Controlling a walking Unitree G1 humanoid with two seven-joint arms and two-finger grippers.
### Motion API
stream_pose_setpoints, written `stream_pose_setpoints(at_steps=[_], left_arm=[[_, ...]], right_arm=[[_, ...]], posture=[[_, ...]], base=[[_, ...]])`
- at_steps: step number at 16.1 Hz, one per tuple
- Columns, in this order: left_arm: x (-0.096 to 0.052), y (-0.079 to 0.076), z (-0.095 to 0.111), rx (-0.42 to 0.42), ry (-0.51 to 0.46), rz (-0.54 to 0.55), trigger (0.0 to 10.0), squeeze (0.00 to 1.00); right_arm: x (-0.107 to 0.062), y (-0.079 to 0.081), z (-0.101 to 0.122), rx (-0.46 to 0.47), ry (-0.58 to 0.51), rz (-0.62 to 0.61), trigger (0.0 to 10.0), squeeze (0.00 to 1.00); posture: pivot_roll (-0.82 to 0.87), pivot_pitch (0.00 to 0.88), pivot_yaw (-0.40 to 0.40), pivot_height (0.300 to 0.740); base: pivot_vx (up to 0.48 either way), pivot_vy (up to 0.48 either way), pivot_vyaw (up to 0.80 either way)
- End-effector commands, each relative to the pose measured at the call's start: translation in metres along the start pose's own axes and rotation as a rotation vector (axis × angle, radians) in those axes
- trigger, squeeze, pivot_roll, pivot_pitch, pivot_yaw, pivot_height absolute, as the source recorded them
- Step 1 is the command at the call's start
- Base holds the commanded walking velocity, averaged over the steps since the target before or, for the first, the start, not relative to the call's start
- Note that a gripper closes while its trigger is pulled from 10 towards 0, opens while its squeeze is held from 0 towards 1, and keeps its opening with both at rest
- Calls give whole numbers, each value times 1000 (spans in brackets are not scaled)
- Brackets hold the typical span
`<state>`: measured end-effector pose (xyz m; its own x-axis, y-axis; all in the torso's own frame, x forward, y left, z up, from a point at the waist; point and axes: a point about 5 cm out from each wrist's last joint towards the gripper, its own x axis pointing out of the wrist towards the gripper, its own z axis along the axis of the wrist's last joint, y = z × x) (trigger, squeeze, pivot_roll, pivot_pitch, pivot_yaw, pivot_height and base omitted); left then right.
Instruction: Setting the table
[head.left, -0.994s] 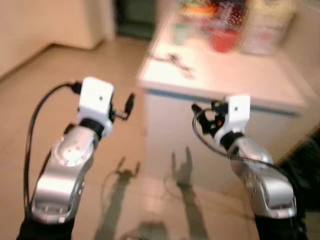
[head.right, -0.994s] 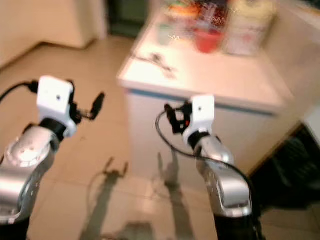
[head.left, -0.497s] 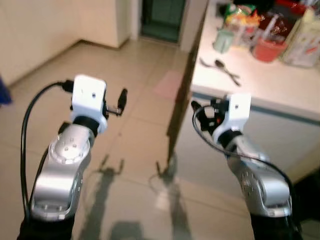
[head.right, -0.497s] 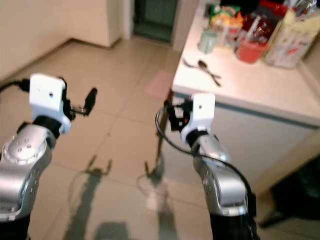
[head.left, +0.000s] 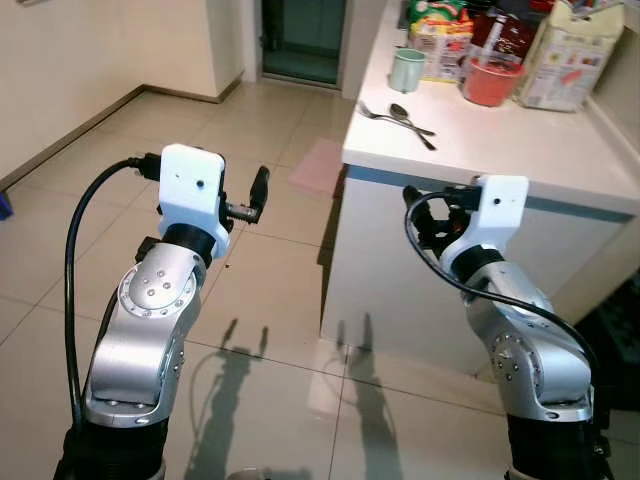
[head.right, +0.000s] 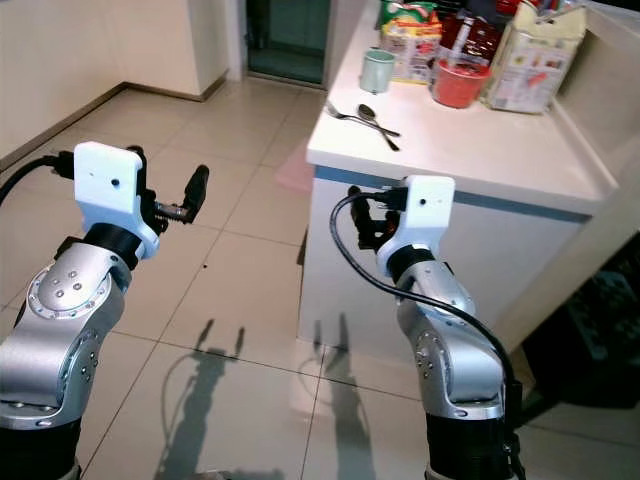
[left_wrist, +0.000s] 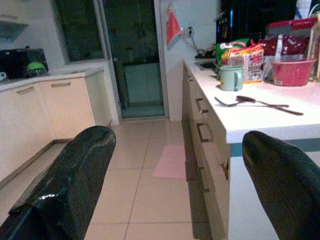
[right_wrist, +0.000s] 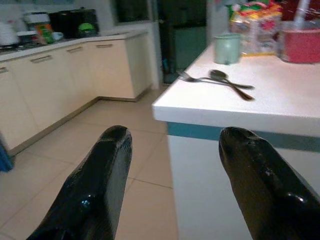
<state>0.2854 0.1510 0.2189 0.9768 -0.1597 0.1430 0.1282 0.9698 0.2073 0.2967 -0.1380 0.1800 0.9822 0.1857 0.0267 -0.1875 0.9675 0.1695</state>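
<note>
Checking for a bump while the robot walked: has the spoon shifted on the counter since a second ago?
No. The spoon lies crossed with the fork near the counter's corner, short of the green mug, as before; the camera moved.

Bright, sharp, soft floor shadows

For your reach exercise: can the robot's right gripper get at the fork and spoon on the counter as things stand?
Probably not yet. The right gripper, open, sits just above the counter edge's height, short of the fork and spoon. Nothing blocks the way; it must advance.
</note>
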Motion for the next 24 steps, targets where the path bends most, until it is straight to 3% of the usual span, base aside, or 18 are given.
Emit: stream_pose_setpoints(at_steps=[1,6,10,24], left_arm=[[3,-2,1,14,-7,-10,10000,0],[5,3,-4,28,-3,-8,10000,0],[-1,4,-6,30,-1,-11,10000,0],[-1,3,-7,30,-7,-22,10000,0]], right_arm=[[3,-2,5,12,-12,-12,10000,0],[8,3,9,-48,0,45,10000,0],[14,1,12,-51,-6,49,10000,0],[28,5,22,-81,-7,80,10000,0]], posture=[[106,0,-42,740],[83,0,-39,740],[94,0,-49,740],[96,0,-64,740]], base=[[281,0,-463],[313,0,-178],[323,0,0],[343,0,0]])
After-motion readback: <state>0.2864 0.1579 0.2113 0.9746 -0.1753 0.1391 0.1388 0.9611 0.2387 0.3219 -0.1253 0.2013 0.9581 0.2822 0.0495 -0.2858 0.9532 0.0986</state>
